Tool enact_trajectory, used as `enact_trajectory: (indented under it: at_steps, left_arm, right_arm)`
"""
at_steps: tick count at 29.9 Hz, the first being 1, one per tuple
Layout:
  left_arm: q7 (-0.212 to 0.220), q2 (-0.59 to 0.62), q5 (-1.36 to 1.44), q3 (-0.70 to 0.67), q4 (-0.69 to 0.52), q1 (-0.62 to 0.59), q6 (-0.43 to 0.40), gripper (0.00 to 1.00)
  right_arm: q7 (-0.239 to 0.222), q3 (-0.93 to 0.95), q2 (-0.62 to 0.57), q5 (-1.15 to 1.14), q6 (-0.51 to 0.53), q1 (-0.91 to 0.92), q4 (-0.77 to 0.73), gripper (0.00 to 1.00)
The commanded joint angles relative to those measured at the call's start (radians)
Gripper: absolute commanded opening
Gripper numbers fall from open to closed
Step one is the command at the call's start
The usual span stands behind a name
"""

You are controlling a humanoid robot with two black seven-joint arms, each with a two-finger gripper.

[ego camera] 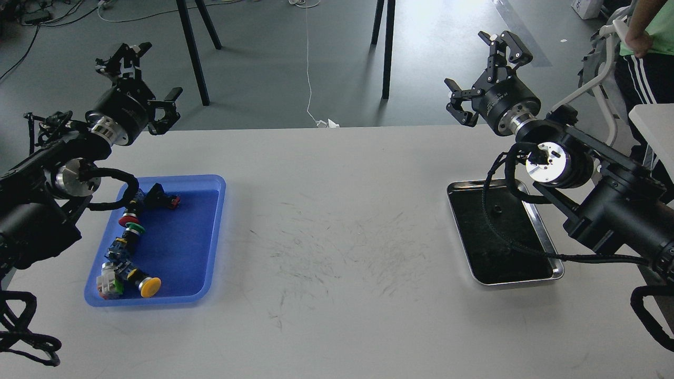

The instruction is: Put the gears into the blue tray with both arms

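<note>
Both tools are spread wide and hold nothing: the left tool (141, 84) hangs above the blue tray (210, 231) of push-button switches (131, 247), the right tool (487, 73) beyond the steel tray (547, 247), where one gear (495, 210) lies, on the counter (337, 221)

Grey floor (295, 63) beyond the white table (337, 221), crossed by black stand legs (192, 47) and a white cable (308, 63).

No legible text or labels.
</note>
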Motion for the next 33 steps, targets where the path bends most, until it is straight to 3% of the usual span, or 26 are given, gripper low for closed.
enact_trajectory:
  at_steps: [1, 8, 12, 26, 33]
  left_arm:
    - [0.000, -0.001, 0.003, 0.000, 0.000, 0.000, 0.000, 0.98]
    - [-0.001, -0.003, 0.000, -0.001, 0.001, 0.000, 0.000, 0.98]
    - [-0.001, -0.003, -0.003, -0.001, 0.000, 0.000, 0.000, 0.98]
    - [-0.001, 0.006, -0.005, -0.001, 0.001, 0.000, 0.000, 0.98]
    - [-0.001, 0.006, -0.005, -0.001, 0.001, 0.000, 0.000, 0.98]
  right_arm:
    - [-0.007, -0.031, 0.000, 0.001, -0.002, 0.006, -0.007, 0.99]
    - [-0.019, -0.173, -0.072, -0.013, 0.018, 0.065, 0.002, 1.00]
    - [-0.059, -0.192, -0.080, -0.022, 0.022, 0.076, -0.004, 0.99]
    - [-0.028, -0.072, -0.074, -0.079, 0.069, 0.035, 0.013, 0.99]
    - [-0.031, -0.156, -0.038, -0.147, 0.016, 0.046, -0.030, 0.99]
